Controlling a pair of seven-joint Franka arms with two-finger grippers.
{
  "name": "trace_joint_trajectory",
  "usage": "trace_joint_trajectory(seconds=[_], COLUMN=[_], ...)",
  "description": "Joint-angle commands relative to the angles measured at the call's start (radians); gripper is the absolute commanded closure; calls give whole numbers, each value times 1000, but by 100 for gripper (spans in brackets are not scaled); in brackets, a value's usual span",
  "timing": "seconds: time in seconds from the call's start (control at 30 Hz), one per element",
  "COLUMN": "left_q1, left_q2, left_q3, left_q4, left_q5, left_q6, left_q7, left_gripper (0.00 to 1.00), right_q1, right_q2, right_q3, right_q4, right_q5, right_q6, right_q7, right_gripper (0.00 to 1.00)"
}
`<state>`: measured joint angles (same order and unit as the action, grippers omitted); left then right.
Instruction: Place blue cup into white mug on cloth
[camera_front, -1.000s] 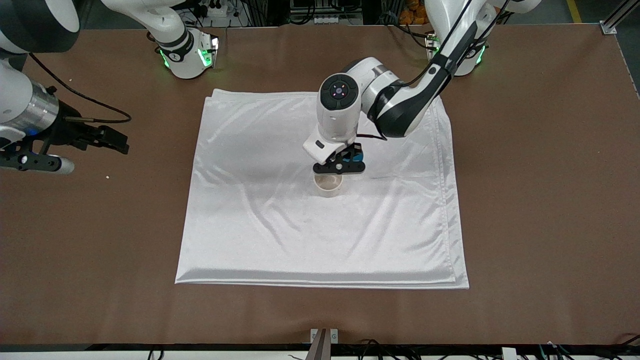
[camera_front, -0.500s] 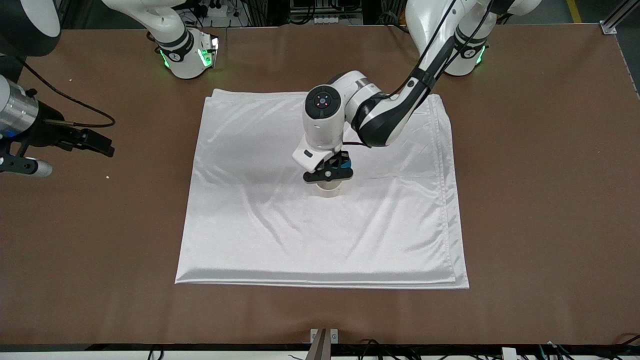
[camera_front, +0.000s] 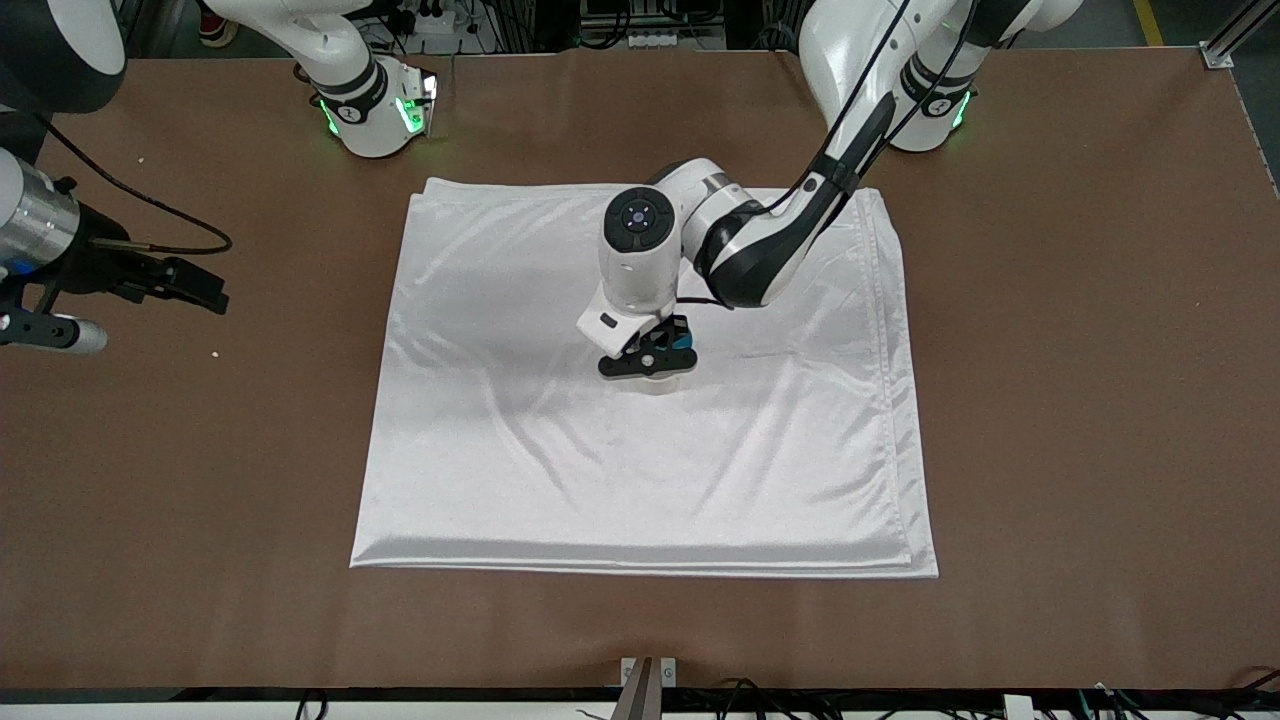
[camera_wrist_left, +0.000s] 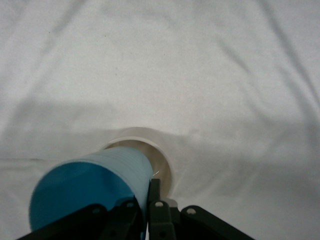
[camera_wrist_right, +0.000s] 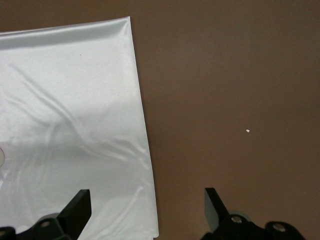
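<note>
Left gripper jaws pinch the ribbed blue cup over the round white mug; right gripper jaws spread.

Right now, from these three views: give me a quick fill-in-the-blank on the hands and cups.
1. The left hand is shut on the ____ cup.
2. That cup hangs directly over the white ____.
3. The mug stands on the ____.
4. The right hand waits, open, over the cloth's edge at the ____ arm's end of the table.

Missing words: blue; mug; cloth; right
</note>
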<state>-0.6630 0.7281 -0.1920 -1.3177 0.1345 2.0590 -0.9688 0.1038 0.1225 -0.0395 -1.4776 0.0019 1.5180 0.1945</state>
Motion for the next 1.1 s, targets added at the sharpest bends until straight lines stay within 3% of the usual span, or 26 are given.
trace_joint_trajectory(seconds=[0.0, 1.07], left_q1=[-15, -15], left_q2=[25, 62], left_q3=[11, 9], left_q4=[34, 29], left_q5=[17, 0], left_q6=[0, 27], left_q7=[-33, -34], left_gripper=[100, 99], right_q1=[-10, -19], right_q2=[0, -12], right_q3=[10, 6], right_q4=[8, -1], right_q5=[-20, -22], right_q6=[1, 80], right_q7=[-50, -40], right_gripper=[0, 0])
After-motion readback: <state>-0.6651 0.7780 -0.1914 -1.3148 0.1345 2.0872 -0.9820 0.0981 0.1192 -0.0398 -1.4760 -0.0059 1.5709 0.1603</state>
